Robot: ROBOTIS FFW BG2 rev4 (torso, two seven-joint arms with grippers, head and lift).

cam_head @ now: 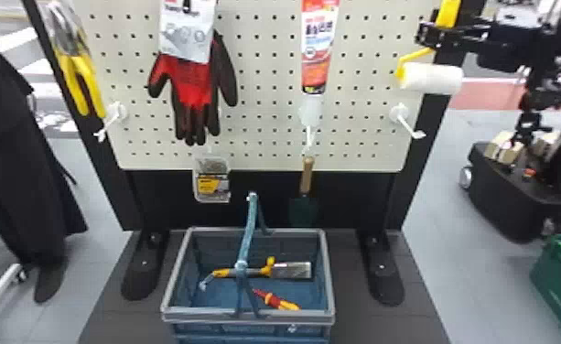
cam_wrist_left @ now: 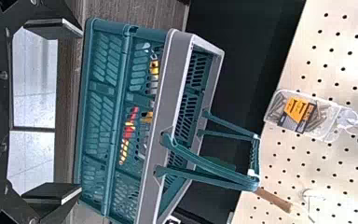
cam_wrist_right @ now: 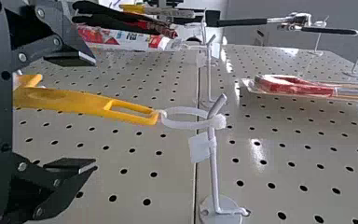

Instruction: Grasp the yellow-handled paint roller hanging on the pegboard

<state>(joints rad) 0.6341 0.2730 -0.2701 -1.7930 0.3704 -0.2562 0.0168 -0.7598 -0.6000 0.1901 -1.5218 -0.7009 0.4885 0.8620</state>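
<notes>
Right wrist view: right hand (cam_wrist_right: 87, 112) released, fingers (cam_wrist_right: 67, 51) spread w/ yellow handle of the paint roller (cam_wrist_right: 74, 100) lying between them, a gap on each side. Just past the fingertips: handle's slotted end threaded through a white loop (cam_wrist_right: 186, 119), loop slung over a white peg (cam_wrist_right: 213, 154) sticking out of the pegboard (cam_wrist_right: 121, 182). Farther out along the board: black-and-red glove (cam_wrist_right: 116, 21) and a sealant tube (cam_wrist_right: 121, 41), both flat against it.

Head view: same hand up at the board's top corner, around the yellow handle. Roller's white sleeve (cam_head: 432, 77) right beneath the hand, slightly tilted, at the board's edge. Away from the hand, toward the other arm's side: tube, then glove, then yellow-handled pliers (cam_head: 75, 68). Lower down: screw pack (cam_head: 211, 179) and a wood-handled trowel (cam_head: 305, 192) by the board's bottom edge. Well below: blue-grey basket (cam_head: 192, 315) on the dark table (cam_head: 110, 320), w/ a scraper (cam_head: 293, 270) and a red-yellow screwdriver (cam_head: 277, 302) inside.

Left wrist view: left hand (cam_wrist_left: 77, 109) released too, fingers wide apart. Basket's side wall straight ahead of them, screw pack beyond on the board.
</notes>
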